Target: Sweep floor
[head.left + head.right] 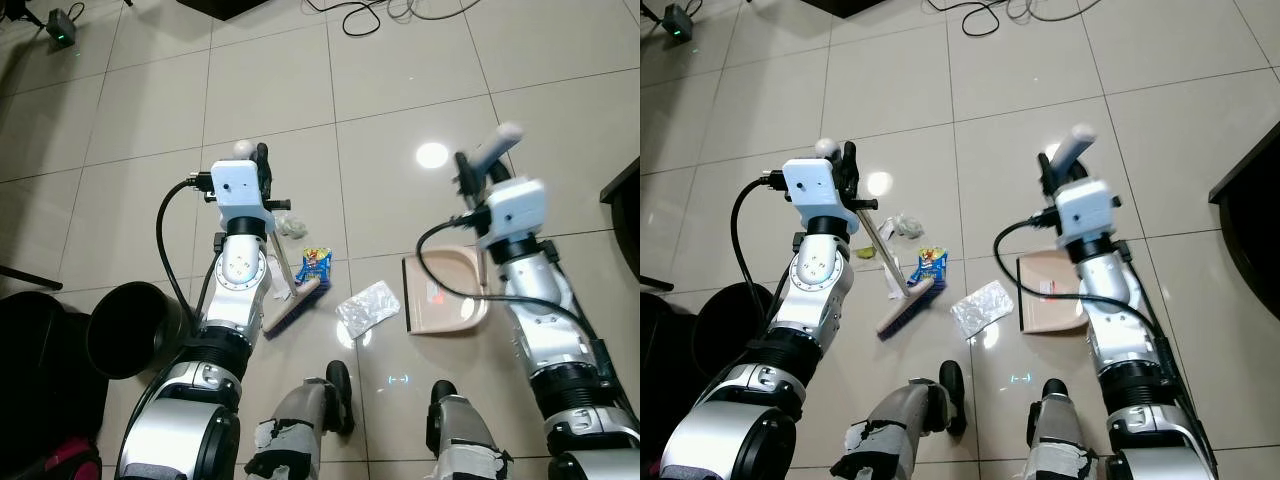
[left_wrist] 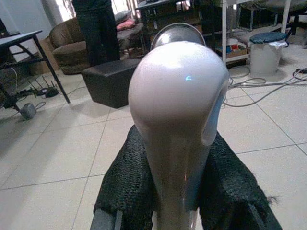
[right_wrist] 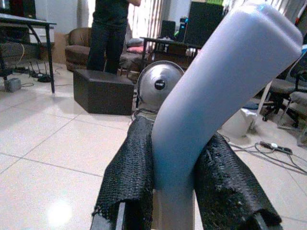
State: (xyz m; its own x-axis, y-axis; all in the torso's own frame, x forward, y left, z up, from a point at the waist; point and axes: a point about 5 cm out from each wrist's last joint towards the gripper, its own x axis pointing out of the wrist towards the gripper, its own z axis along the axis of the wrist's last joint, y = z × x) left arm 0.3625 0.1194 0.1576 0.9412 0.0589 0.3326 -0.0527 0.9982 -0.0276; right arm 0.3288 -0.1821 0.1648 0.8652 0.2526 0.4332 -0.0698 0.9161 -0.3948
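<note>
Black fabric-covered fingers [image 2: 129, 187] of the left gripper [image 1: 258, 160] are clamped on the rounded grey top of the broom [image 1: 292, 303], whose thin handle slants down from the gripper to a blue-purple-bristled head resting on the tiled floor [image 1: 400, 70] just ahead of the robot's left foot. On the other side, the right gripper [image 1: 478, 165] is squeezed shut around the angled pale handle of the dustpan [image 1: 440, 295], and the beige pan sits flat on the tiles with its open lip facing the litter. Between broom head and pan lie a crumpled clear wrapper [image 1: 366, 306] and a blue and yellow snack packet [image 1: 313, 264]; a white paper ball [image 1: 291, 224] lies just beyond the broom head. All three scraps look very light and likely to skid or flutter on the glossy tile, so short, low strokes seem wise. Both tools appear stiff and light; held at the very top, the broom gives reach but little leverage, and its smooth knob may twist in the grip. A dark round bin [image 1: 135, 328] stands near the robot's left, and cables [image 1: 390, 12] trail across the tiles further off.
</note>
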